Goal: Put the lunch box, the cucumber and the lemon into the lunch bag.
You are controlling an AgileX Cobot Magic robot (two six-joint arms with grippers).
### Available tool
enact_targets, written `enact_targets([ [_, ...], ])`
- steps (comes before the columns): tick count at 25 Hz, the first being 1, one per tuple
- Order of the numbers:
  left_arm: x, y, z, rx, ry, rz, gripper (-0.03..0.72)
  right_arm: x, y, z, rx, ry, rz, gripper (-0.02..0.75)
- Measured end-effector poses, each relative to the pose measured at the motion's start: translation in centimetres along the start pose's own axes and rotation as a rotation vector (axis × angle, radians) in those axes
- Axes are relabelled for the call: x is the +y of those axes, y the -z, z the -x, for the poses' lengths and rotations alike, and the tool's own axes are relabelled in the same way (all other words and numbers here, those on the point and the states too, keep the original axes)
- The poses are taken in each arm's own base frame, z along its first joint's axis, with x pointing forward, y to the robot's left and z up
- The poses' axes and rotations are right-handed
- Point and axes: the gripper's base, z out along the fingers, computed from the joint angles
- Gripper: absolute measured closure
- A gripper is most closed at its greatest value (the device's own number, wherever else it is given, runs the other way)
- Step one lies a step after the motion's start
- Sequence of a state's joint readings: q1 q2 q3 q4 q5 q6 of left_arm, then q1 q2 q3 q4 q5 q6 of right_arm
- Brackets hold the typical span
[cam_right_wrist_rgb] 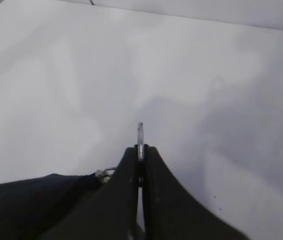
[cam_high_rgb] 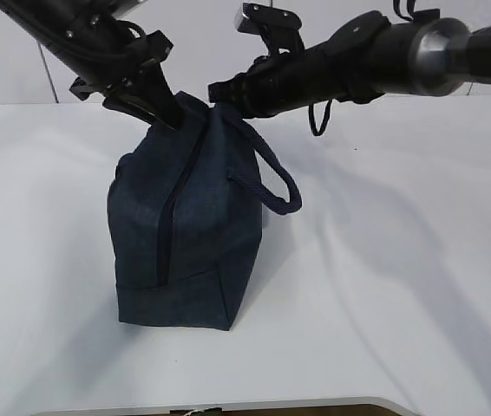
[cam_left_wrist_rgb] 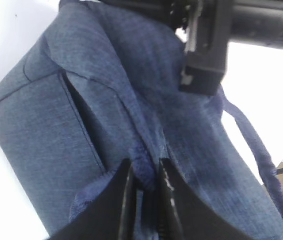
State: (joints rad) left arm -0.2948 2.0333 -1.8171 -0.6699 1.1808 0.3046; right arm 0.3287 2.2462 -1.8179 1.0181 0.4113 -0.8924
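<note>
Between the pads of the left gripper [cam_left_wrist_rgb: 142,192] a fold of navy fabric is pinched at the top edge of the lunch bag [cam_high_rgb: 185,234], the jaws being drawn almost together on the cloth. Just across from that claw, at the other end of the bag's ridge, the right gripper [cam_right_wrist_rgb: 140,155] is clamped flat on the metal ring pull [cam_right_wrist_rgb: 140,134] of the zipper, a sliver of the ring standing up past its tips. This hold is judged to be a bracing one: the fabric is anchored by one claw so that the zipper can be drawn by the other without the soft bag being dragged along.

Below both claws the bag is stood upright on the white table [cam_high_rgb: 402,260], its top pulled up into a peak. The zipper line [cam_high_rgb: 169,227] is seen running down the near face as a dark seam, apparently closed along that stretch. One loop handle [cam_high_rgb: 276,178] is hung out beneath the right claw. No lunch box, cucumber or lemon is shown in any view, and the lining cannot be seen.
</note>
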Motion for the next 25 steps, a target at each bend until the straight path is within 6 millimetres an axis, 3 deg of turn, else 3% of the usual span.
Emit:
enact_targets([
  [13, 0.1, 0.0, 0.0, -0.003, -0.004, 0.011, 0.630, -0.3, -1.1, -0.9, 0.035, 0.009, 0.002, 0.733],
  [21, 0.0, 0.1, 0.0, 0.001, -0.005, 0.009, 0.631, -0.1, -0.9, 0.0, 0.035, 0.069, 0.015, 0.728],
  [25, -0.1, 0.2, -0.1, 0.007, -0.007, 0.007, 0.630, 0.1, -0.7, 0.7, 0.022, 0.091, 0.020, 0.675],
])
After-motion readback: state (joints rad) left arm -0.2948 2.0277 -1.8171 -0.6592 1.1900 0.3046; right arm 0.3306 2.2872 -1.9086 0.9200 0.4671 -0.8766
